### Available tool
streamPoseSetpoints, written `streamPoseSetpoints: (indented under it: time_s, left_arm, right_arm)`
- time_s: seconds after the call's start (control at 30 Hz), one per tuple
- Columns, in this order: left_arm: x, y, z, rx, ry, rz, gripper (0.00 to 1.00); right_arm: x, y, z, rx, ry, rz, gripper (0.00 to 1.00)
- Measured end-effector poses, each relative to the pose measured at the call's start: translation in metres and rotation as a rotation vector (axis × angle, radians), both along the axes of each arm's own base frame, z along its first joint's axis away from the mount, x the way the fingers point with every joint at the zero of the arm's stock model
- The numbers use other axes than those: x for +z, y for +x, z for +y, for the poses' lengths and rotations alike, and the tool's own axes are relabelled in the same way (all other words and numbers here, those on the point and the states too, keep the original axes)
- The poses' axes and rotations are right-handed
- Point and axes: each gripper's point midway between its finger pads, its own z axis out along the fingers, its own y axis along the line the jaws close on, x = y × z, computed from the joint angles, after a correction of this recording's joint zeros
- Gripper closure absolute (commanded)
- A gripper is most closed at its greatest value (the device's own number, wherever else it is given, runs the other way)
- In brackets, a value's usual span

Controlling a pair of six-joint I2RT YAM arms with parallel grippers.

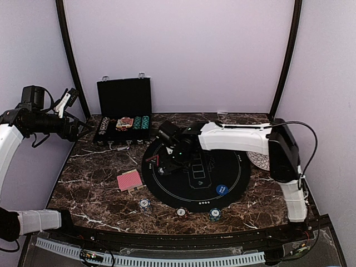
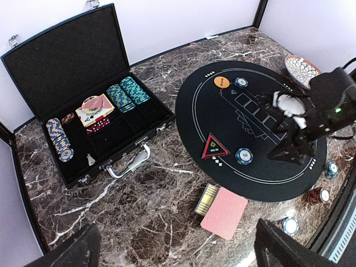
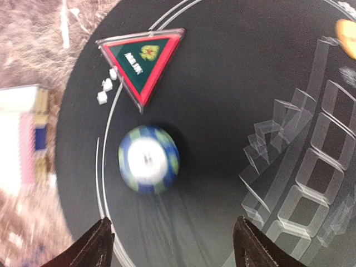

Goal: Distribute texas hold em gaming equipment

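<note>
A blue-and-green striped poker chip (image 3: 148,158) lies flat on the black round mat (image 3: 222,111), just below the red triangular all-in marker (image 3: 143,60). My right gripper (image 3: 173,245) hovers over it, open, with both fingertips (image 3: 97,245) clear of the chip; the view is blurred. The same chip (image 2: 244,156) sits left of the right gripper (image 2: 295,147). A red-backed card deck (image 2: 224,213) rests on the marble by the mat's edge. Three more chips (image 1: 181,212) lie along the mat's near rim. My left gripper (image 2: 178,250) is open and empty, held high at the left.
The open black case (image 2: 83,111) with chip rows stands at the back left. An orange disc (image 2: 221,82) and a chip (image 2: 241,82) lie on the mat's far side, a blue disc (image 1: 222,189) near its front. The patterned plate (image 2: 301,68) is to the right of the mat.
</note>
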Motion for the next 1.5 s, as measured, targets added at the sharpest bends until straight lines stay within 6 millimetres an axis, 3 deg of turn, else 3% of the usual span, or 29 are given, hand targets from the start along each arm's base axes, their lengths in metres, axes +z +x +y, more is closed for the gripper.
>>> streamPoseSetpoints:
  time_s: [0.17, 0.23, 0.33, 0.5, 0.63, 0.73, 1.13, 1.5]
  left_arm:
    - [0.0, 0.0, 0.0, -0.002, 0.001, -0.002, 0.01]
    - [0.002, 0.001, 0.0, -0.002, 0.001, -0.004, 0.01]
    - [0.005, 0.003, 0.0, -0.001, 0.002, -0.01, 0.01]
    - [0.006, 0.002, 0.0, -0.001, 0.002, -0.015, 0.01]
    - [0.008, 0.001, 0.0, -0.003, 0.002, -0.024, 0.01]
    - [0.008, 0.0, -0.001, -0.004, 0.001, -0.026, 0.01]
    - [0.008, 0.0, -0.001, -0.004, 0.0, -0.026, 0.01]
    - [0.008, 0.0, -0.001, -0.004, 0.001, -0.026, 0.01]
  right_arm:
    - [0.058, -0.032, -0.053, -0.064, 0.066, -0.037, 0.22]
    - [0.071, -0.05, -0.078, -0.093, 0.081, -0.044, 0.21]
    - [0.065, -0.083, -0.111, -0.125, 0.07, -0.017, 0.2]
    - [0.028, -0.142, -0.153, -0.153, -0.025, 0.075, 0.19]
    - [0.009, -0.166, -0.165, -0.171, -0.063, 0.121, 0.19]
    - [0.0, -0.171, -0.17, -0.191, -0.073, 0.144, 0.18]
    - [-0.028, -0.177, -0.159, -0.187, -0.073, 0.198, 0.18]
    - [-0.039, -0.177, -0.159, -0.171, -0.099, 0.202, 0.32]
